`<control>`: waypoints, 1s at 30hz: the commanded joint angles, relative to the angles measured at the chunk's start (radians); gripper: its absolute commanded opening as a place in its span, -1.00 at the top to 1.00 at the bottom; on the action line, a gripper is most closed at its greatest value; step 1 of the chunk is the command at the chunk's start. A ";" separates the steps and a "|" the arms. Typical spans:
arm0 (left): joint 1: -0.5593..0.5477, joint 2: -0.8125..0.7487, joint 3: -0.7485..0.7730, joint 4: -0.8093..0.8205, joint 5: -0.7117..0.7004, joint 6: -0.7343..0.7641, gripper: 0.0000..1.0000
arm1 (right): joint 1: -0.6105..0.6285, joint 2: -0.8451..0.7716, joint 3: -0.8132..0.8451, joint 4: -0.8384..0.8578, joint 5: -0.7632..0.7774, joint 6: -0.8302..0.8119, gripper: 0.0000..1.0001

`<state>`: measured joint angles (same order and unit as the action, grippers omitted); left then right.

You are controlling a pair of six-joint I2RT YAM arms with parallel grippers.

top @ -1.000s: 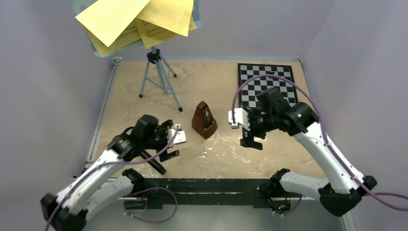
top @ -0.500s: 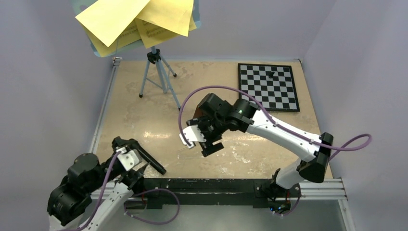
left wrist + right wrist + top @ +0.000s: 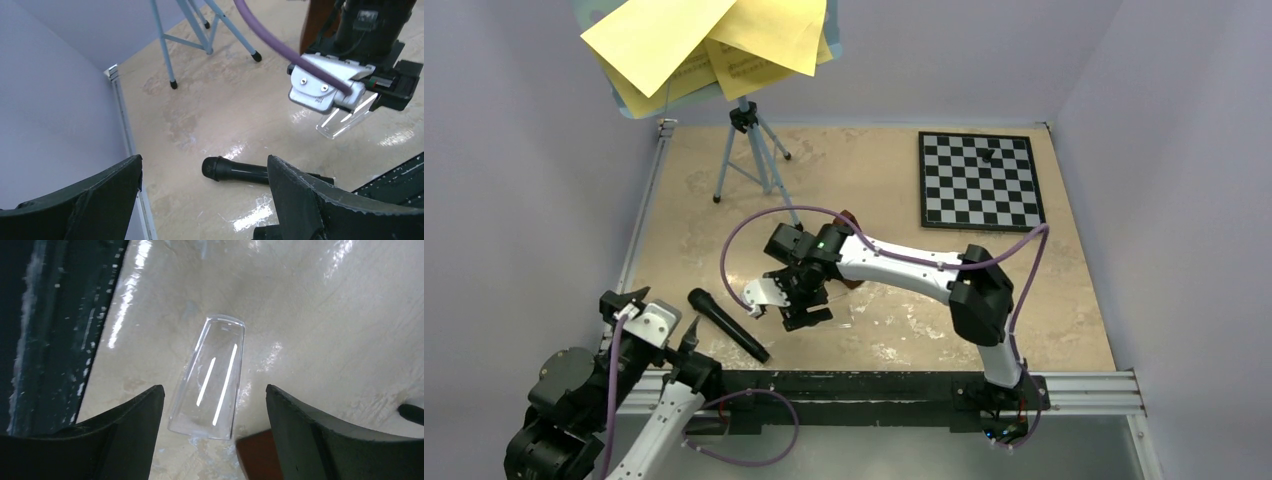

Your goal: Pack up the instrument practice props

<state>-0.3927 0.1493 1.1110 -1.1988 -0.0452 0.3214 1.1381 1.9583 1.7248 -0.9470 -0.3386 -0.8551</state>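
- Right pincer hangs wide open over the clear tapered cover, gripping nothing. Its fingers straddle the cover's width, apparently to pinch the long sides.
- Cover, likely the metronome's, lies flat near the middle of the table's near edge. Its long axis runs roughly along that edge, narrow end apparently leftward.
- Left pincer is wide open and empty.

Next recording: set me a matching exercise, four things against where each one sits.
1 sheet-music pages
2 chessboard
3 black microphone
4 clear cover

A back right of the table
B flat under the right gripper
C up on the music stand
D on the table by the left gripper

Pairs: 1-C, 2-A, 3-D, 4-B
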 commanded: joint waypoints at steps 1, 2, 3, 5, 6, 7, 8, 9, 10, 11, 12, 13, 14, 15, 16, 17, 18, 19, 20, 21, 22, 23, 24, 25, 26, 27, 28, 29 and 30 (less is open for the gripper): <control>0.037 -0.024 0.026 0.018 -0.058 -0.015 -0.99 | 0.010 0.024 -0.025 0.128 0.139 0.083 -0.55; 0.044 -0.029 0.016 0.022 -0.061 -0.010 -0.99 | 0.012 0.027 -0.052 0.154 0.158 0.078 -0.56; 0.050 -0.032 0.005 0.027 -0.064 -0.007 -0.99 | 0.012 0.032 -0.075 0.172 0.175 0.073 -0.56; 0.066 -0.036 -0.015 0.040 -0.063 -0.009 -0.99 | 0.012 0.051 -0.100 0.188 0.194 0.068 -0.56; 0.074 -0.036 -0.021 0.042 -0.058 -0.012 -0.99 | 0.012 0.060 -0.107 0.194 0.199 0.065 -0.55; 0.081 -0.037 -0.026 0.041 -0.049 -0.018 -0.99 | 0.012 0.068 -0.113 0.199 0.202 0.060 -0.55; 0.088 -0.038 -0.030 0.041 -0.042 -0.023 -0.99 | 0.012 0.077 -0.112 0.200 0.203 0.058 -0.56; 0.095 -0.040 -0.037 0.041 -0.038 -0.028 -0.99 | 0.012 0.087 -0.108 0.200 0.205 0.057 -0.56; 0.103 -0.042 -0.047 0.043 -0.038 -0.034 -0.99 | 0.014 0.094 -0.106 0.202 0.205 0.061 -0.57; 0.112 -0.045 -0.054 0.045 -0.041 -0.039 -0.99 | 0.016 0.102 -0.103 0.205 0.206 0.064 -0.58; 0.120 -0.049 -0.061 0.051 -0.047 -0.047 -0.99 | 0.019 0.108 -0.097 0.209 0.210 0.067 -0.58; 0.129 -0.050 -0.069 0.055 -0.054 -0.054 -0.99 | 0.023 0.112 -0.095 0.209 0.214 0.071 -0.58; 0.138 -0.054 -0.074 0.061 -0.059 -0.062 -0.99 | 0.028 0.117 -0.091 0.210 0.214 0.074 -0.58; 0.147 -0.056 -0.079 0.065 -0.059 -0.069 -0.99 | 0.033 0.120 -0.091 0.212 0.214 0.077 -0.59; 0.155 -0.059 -0.084 0.069 -0.054 -0.073 -0.99 | 0.038 0.122 -0.091 0.213 0.214 0.079 -0.59; 0.162 -0.059 -0.085 0.071 -0.046 -0.079 -0.99 | 0.044 0.124 -0.091 0.214 0.214 0.082 -0.59; 0.168 -0.057 -0.086 0.074 -0.040 -0.082 -0.99 | 0.050 0.127 -0.090 0.214 0.214 0.087 -0.59; 0.173 -0.058 -0.086 0.076 -0.035 -0.084 -0.99 | 0.056 0.128 -0.090 0.213 0.214 0.089 -0.58; 0.177 -0.058 -0.085 0.077 -0.034 -0.084 -0.99 | 0.062 0.130 -0.088 0.215 0.212 0.091 -0.58; 0.179 -0.059 -0.085 0.077 -0.033 -0.085 -0.99 | 0.068 0.132 -0.087 0.215 0.210 0.094 -0.58; 0.181 -0.059 -0.085 0.076 -0.033 -0.084 -0.99 | 0.072 0.134 -0.084 0.215 0.210 0.100 -0.58; 0.182 -0.061 -0.083 0.074 -0.032 -0.083 -0.99 | 0.076 0.135 -0.080 0.215 0.209 0.106 -0.57; 0.183 -0.062 -0.083 0.070 -0.032 -0.081 -0.99 | 0.080 0.137 -0.076 0.212 0.210 0.115 -0.58; 0.184 -0.065 -0.084 0.066 -0.030 -0.081 -0.99 | 0.084 0.135 -0.073 0.210 0.210 0.127 -0.57; 0.184 -0.068 -0.085 0.064 -0.028 -0.080 -0.99 | 0.086 0.132 -0.071 0.209 0.208 0.138 -0.57; 0.184 -0.071 -0.087 0.063 -0.027 -0.080 -0.99 | 0.086 0.126 -0.071 0.208 0.206 0.155 -0.58; 0.184 -0.073 -0.088 0.064 -0.025 -0.080 -0.99 | 0.086 0.118 -0.069 0.206 0.204 0.173 -0.58; 0.185 -0.074 -0.089 0.065 -0.023 -0.081 -0.99 | 0.086 0.109 -0.070 0.203 0.203 0.189 -0.59; 0.188 -0.076 -0.091 0.065 -0.022 -0.082 -0.99 | 0.086 0.099 -0.070 0.200 0.199 0.202 -0.59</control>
<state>-0.2161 0.0868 1.0275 -1.1671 -0.0761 0.2687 1.2217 2.0895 1.6173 -0.7475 -0.1234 -0.7284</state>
